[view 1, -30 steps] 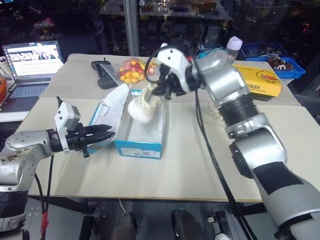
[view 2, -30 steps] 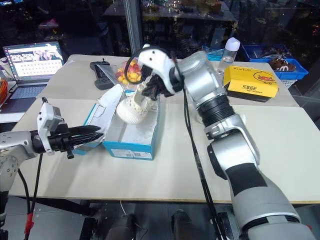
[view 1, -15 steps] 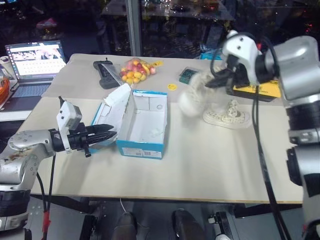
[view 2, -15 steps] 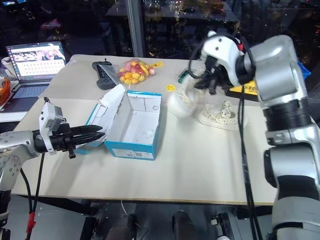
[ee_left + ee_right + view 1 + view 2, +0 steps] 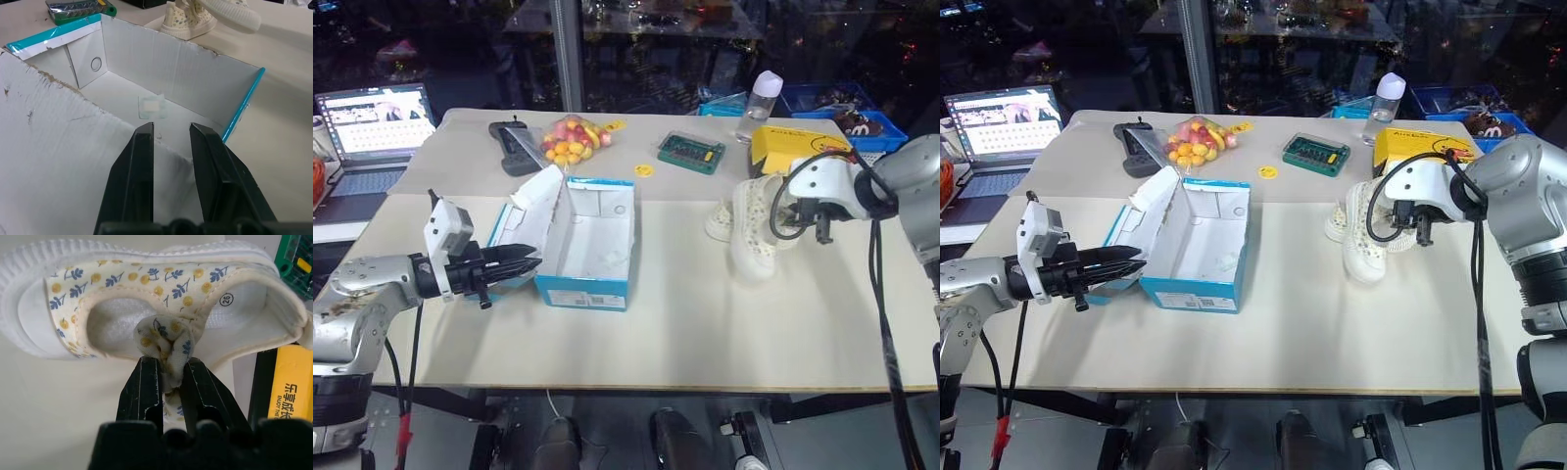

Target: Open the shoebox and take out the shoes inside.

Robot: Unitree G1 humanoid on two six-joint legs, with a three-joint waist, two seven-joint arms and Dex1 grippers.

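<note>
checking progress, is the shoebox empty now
Empty of shoes: the open shoebox shows a bare white floor with one small scrap; both shoes are outside.

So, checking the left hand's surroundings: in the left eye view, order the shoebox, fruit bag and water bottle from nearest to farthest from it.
From the left hand:
1. Shoebox, directly beside it.
2. Fruit bag, behind the box.
3. Water bottle, far back right.

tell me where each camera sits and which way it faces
Left and right eye views: on the head, looking forward and down over the table, both arms showing.
Left wrist view: along the left end effector into the empty shoebox.
Right wrist view: along the right end effector, shut on a shoe.
Shared: the left wrist and eye views both show the shoes beyond the shoebox.
</note>
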